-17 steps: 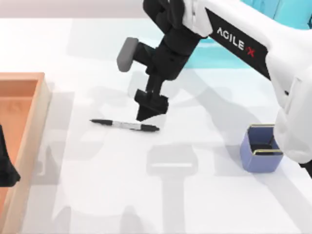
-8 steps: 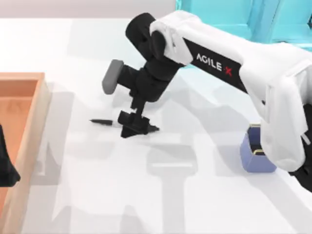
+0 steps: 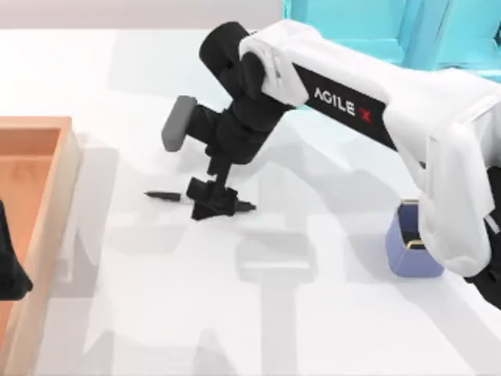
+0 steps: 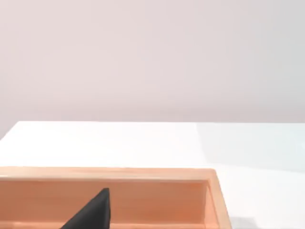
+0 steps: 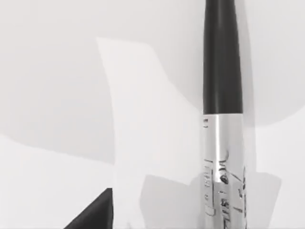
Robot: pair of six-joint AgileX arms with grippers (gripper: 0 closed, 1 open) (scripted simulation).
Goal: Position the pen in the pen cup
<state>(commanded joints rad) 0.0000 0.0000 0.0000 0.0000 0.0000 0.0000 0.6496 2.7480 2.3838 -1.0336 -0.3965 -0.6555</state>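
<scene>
The pen [image 3: 160,195] lies flat on the white table left of centre, black with a pale middle band. My right gripper [image 3: 211,205] is down over its middle, hiding that part, and stands open with the pen between the fingers. Up close, the pen [image 5: 221,143] shows its black end and silvery band, with a gap between it and one fingertip [image 5: 93,214]. The pen cup [image 3: 407,251], periwinkle blue with a gold rim, stands at the right, partly hidden under my right arm. My left gripper [image 3: 9,270] is parked open at the left edge.
An orange wooden tray [image 3: 66,157] runs along the left side, and its far wall [image 4: 143,174] appears in the left wrist view. A turquoise shelf unit [image 3: 352,19] stands at the back right. Bare table lies between pen and cup.
My right gripper has swung left and come down from just behind the pen onto its middle. The arm now covers part of the cup. The pen has not moved.
</scene>
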